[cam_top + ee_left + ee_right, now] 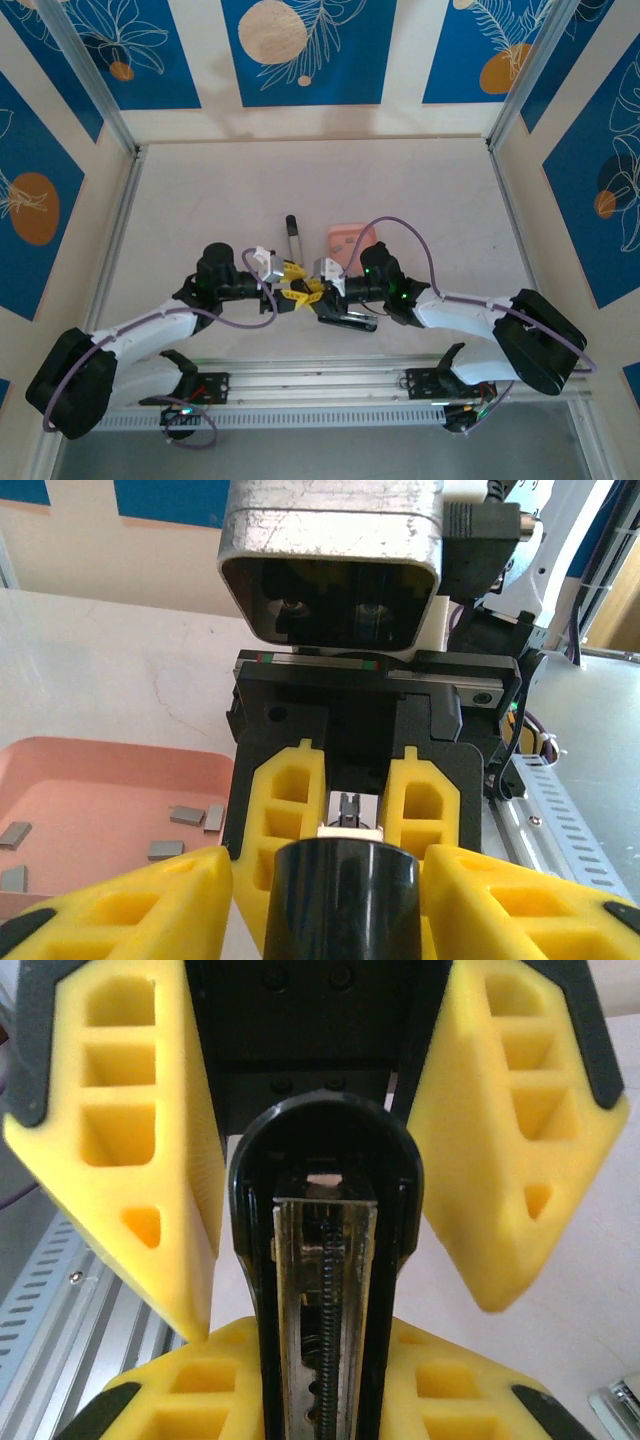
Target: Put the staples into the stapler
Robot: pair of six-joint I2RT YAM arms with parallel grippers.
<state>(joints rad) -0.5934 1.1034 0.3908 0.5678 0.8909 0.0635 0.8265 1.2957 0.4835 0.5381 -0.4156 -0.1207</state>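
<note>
— Where is the stapler?
— I am holding the stapler (318, 1260) above the table (200, 200), near the middle of its near edge, between my two grippers. My right gripper (315, 1335) is clamping its black body from both sides.
— Which way is it pointing?
— Its long axis is running left to right, in line with my right gripper's reach. The rounded black end is pointing toward my left gripper (330, 870), and the open metal inside is facing up toward my right wrist.
— Is the left one gripping too?
— Its fingers (120, 1140) are standing one on each side of that rounded end, very close to it. I cannot tell whether they are pressing on it or only flanking it.
— And the staples?
— The staples (185, 815) are lying loose and scattered in the pink tray (100, 770). The tray is resting around the middle of the table, just beyond my grippers toward the far edge.
</note>
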